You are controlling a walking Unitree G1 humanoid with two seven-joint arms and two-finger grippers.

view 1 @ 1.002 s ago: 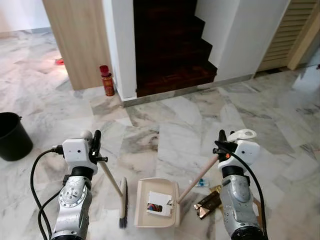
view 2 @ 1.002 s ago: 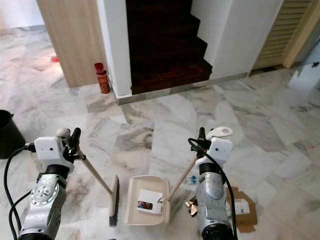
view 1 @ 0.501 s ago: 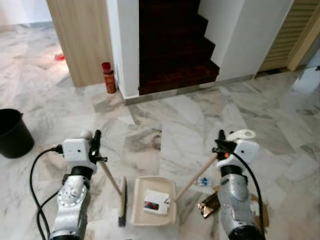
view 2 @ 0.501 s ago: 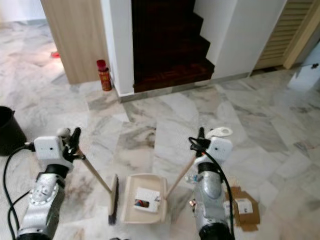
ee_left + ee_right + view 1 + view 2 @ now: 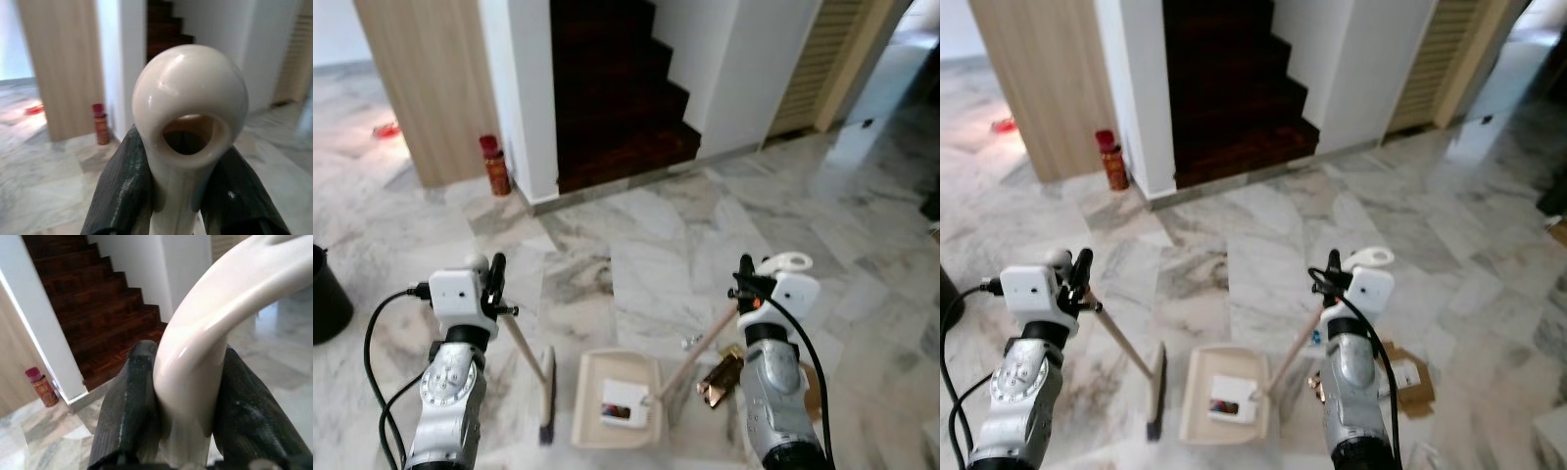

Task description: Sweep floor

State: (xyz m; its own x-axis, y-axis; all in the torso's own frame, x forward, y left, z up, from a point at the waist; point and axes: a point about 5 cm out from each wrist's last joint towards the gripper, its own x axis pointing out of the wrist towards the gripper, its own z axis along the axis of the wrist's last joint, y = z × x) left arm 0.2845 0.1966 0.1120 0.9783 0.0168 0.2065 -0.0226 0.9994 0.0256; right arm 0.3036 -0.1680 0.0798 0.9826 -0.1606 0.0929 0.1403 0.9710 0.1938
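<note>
Between frames the camera swung right, while both grippers kept their holds. Left gripper point(image 5: 495, 284) is clamped on the broom point(image 5: 546, 401) at lower left of frame; right gripper point(image 5: 745, 281) clasps the dustpan point(image 5: 592, 416) at bottom centre, holding a small card point(image 5: 623, 403).
</note>
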